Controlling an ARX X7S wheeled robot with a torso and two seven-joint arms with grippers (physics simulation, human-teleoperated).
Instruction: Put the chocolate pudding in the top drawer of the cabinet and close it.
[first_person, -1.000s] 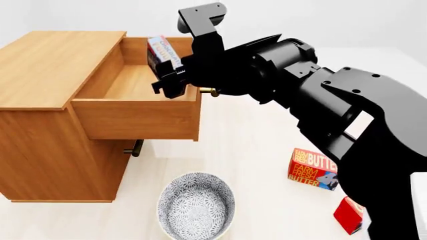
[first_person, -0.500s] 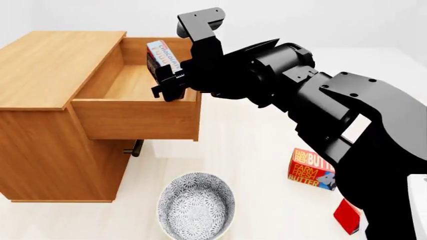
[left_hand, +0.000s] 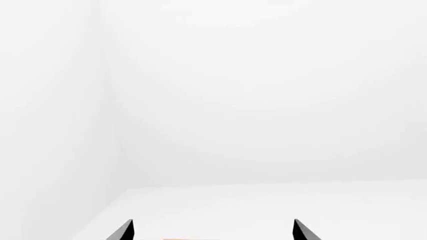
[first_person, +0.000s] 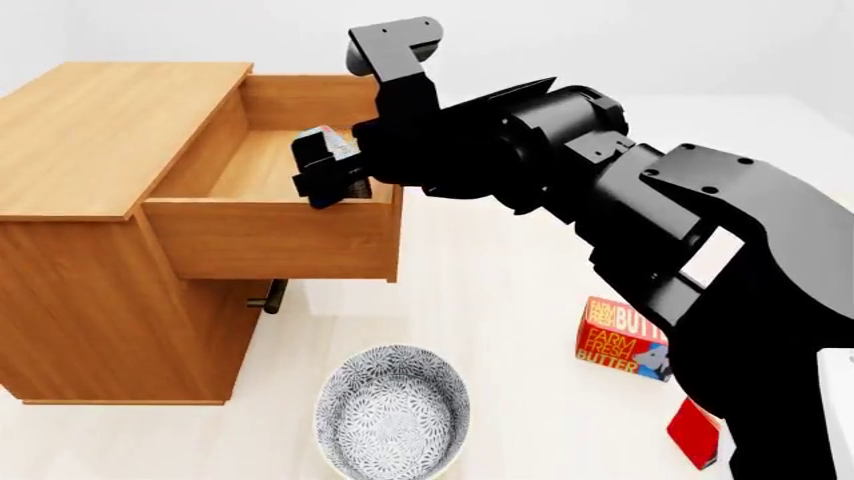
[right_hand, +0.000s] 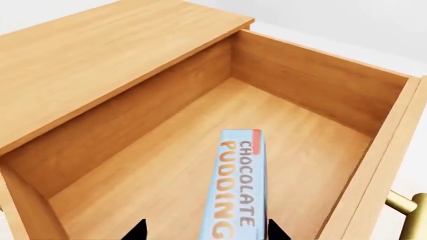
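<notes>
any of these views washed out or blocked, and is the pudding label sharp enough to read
Left wrist view: almost wholly flat white, only two dark fingers at the edge. Head view: evenly lit with soft shadows, but the black right arm blocks much of it and hides most of the chocolate pudding. Right wrist view: sharp, no glare; the box's lettering reads clearly over the top drawer.

Chocolate pudding (right_hand: 241, 187) face reads "CHOCOLATE PUDDING" in orange letters. Butter box (first_person: 625, 338) on the desk reads "FARM FRESH BUTTER".

Pale floor (first_person: 521, 300), cabinet (first_person: 107, 150), patterned bowl (first_person: 391, 412), two butter boxes (first_person: 623, 338) on it
</notes>
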